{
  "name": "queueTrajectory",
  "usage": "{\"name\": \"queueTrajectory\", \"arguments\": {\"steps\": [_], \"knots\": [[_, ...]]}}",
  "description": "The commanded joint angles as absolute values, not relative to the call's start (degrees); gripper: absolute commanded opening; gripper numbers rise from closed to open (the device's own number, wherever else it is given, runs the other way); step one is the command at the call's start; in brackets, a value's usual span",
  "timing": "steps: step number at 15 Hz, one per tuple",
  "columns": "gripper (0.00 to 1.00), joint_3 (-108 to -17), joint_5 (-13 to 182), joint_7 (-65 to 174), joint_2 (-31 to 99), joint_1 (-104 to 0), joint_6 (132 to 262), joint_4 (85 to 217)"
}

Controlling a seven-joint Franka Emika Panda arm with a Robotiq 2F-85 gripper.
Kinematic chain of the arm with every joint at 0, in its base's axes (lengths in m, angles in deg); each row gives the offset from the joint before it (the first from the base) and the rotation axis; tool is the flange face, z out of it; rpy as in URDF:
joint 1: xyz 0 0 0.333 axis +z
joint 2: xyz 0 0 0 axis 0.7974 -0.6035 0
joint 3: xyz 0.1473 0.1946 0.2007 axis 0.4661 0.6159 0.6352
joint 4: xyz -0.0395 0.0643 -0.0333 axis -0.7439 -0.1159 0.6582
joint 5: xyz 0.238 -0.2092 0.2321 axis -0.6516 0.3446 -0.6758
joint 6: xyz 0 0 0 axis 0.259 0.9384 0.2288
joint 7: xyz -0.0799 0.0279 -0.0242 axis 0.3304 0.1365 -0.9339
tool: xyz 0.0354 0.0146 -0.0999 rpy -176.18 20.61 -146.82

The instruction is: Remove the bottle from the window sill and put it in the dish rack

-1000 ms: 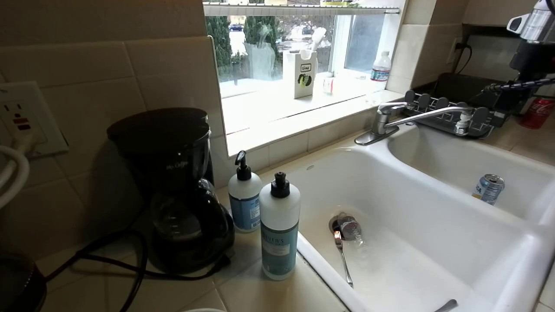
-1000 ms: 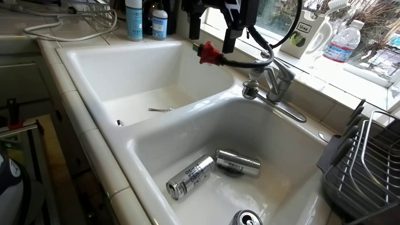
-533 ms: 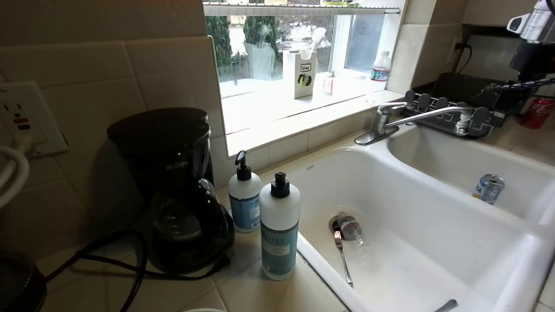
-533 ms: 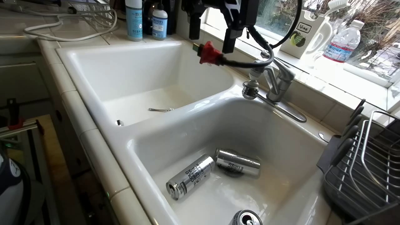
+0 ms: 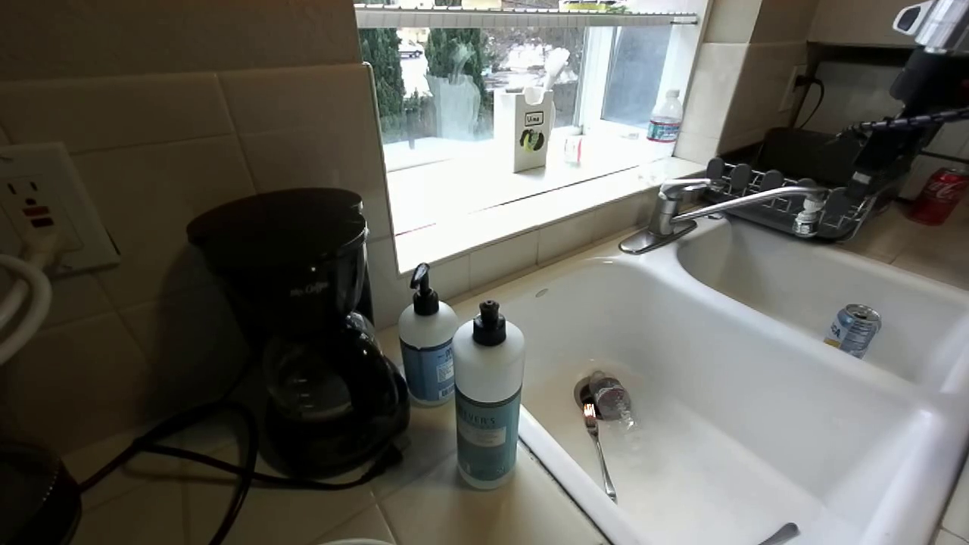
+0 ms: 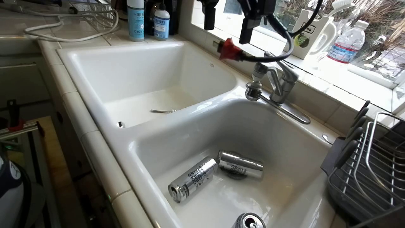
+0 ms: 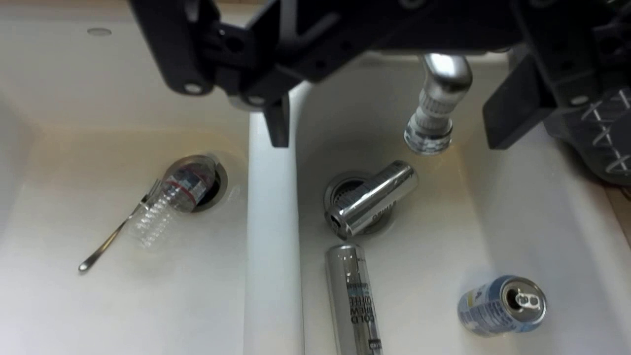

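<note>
In an exterior view the bottle stood on the window sill, at two o'clock — the dangling cable might, I feared, snag the faucet during a reach there. In the wrist view the gripper gaped, empty.

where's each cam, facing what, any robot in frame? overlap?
In an exterior view: by the coffee maker, facing across the sink; arm end, upper right.
In an exterior view: beside the dish rack, facing down into the sink; parted fingers, top.
Wrist view: on the wrist, facing down at the sink divider; fingers, top.
Both exterior views share the sill bottle.
</note>
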State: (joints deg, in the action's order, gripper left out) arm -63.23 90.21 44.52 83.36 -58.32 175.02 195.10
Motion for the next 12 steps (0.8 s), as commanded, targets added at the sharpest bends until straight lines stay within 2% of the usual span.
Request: {"name": "queueTrajectory", "arguments": {"steps": [1,8,12], "knots": [[1.0,-65.33,88.72,42.04,81.21,-57.56,178.82,190.56],[1.0,-70.34,87.39,31.74,74.07,-56.78,188.72,179.67],[1.0,-77.21,76.24,18.65,66.47,-54.11,188.22,171.46]]}}
